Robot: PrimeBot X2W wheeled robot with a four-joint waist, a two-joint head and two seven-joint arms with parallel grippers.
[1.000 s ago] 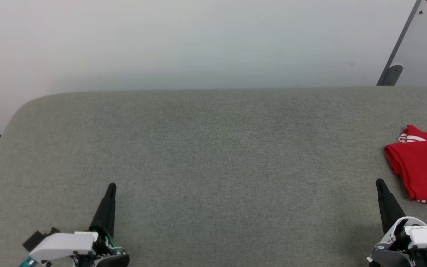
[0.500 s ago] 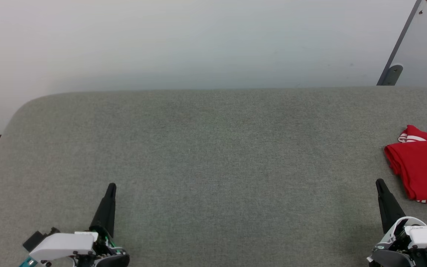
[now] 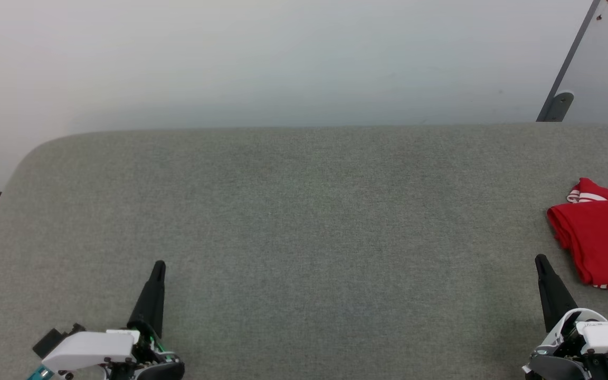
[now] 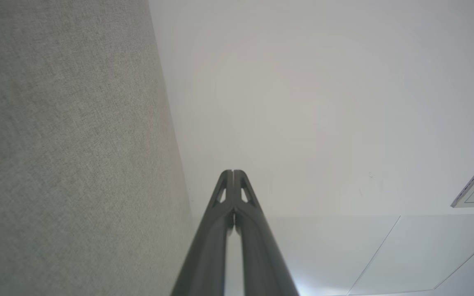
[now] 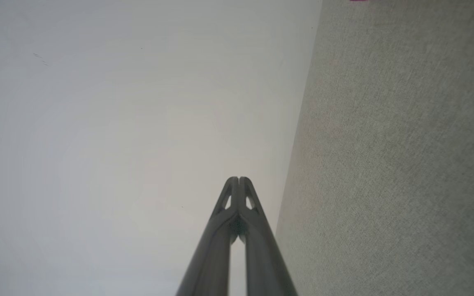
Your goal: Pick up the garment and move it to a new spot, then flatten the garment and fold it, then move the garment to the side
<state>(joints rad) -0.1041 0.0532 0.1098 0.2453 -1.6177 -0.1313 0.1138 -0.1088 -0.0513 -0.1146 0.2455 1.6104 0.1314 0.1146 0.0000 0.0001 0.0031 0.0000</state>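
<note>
Our left gripper (image 3: 159,265) is low over the near part of the grey padded surface (image 3: 309,221). Its two dark fingers are pressed together into one point and hold nothing. In the left wrist view this gripper (image 4: 233,172) shows its tips touching, with the grey surface on one side of them and the pale wall (image 4: 323,102) on the other.

To the left of this gripper the surface ends in a rounded corner. Ahead of its tip, well away, the far edge runs straight along the wall. Between our two grippers the grey cloth lies bare and wide, so there is much open room.

Our right gripper (image 3: 540,259) is at the same near line, also with fingers together and nothing between them. The right wrist view shows this gripper (image 5: 239,179) with both tips meeting.

The garment (image 3: 602,237) lies on the surface just ahead and to the right of this tip, near but apart. It is a compact red heap with layered edges and a white striped cuff on its far side, and the head view's right border cuts it. Beyond it, a grey slanted post (image 3: 568,63) leans against the wall.
</note>
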